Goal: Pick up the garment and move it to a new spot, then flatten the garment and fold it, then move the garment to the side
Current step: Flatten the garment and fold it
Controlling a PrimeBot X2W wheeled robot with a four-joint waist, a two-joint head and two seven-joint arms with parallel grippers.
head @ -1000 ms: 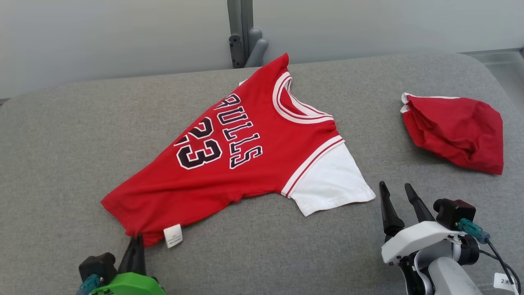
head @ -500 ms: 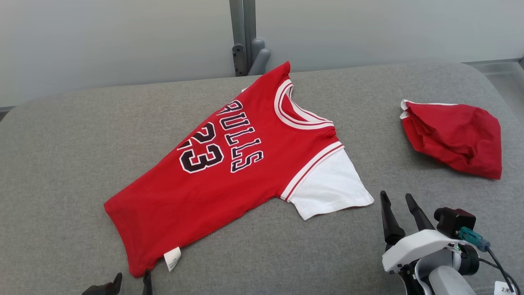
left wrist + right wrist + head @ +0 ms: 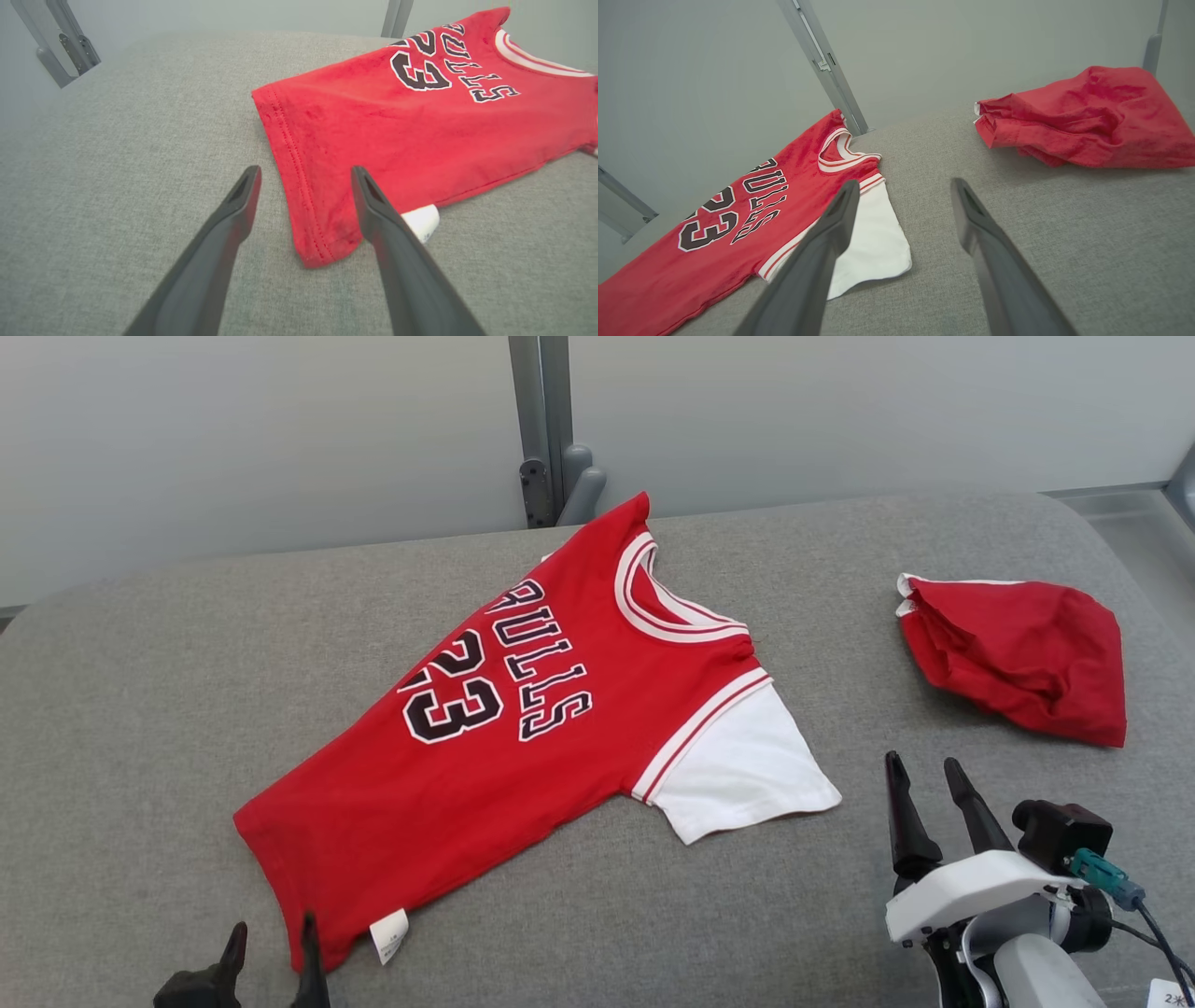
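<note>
item count, qty per kind:
- garments: 2 total. 1 red jersey (image 3: pixel 523 747), 1 crumpled red garment (image 3: pixel 1018 653).
- grippers: 2 total. 1 left gripper (image 3: pixel 272 922), 1 right gripper (image 3: pixel 922 761); 2 dark fingers (image 3: pixel 904 821) ea.
- grey padded surface (image 3: pixel 140 709): 1.
- upright post (image 3: pixel 539 420) behind surface, head view: 1.
- white sleeve (image 3: pixel 738 765) on jersey: 1 visible.
- white label tag (image 3: pixel 388 933) at hem: 1.

Crumpled red cloth (image 3: pixel 1018 658) on grey padded surface (image 3: pixel 140 709), metal post (image 3: pixel 537 420) behind
</note>
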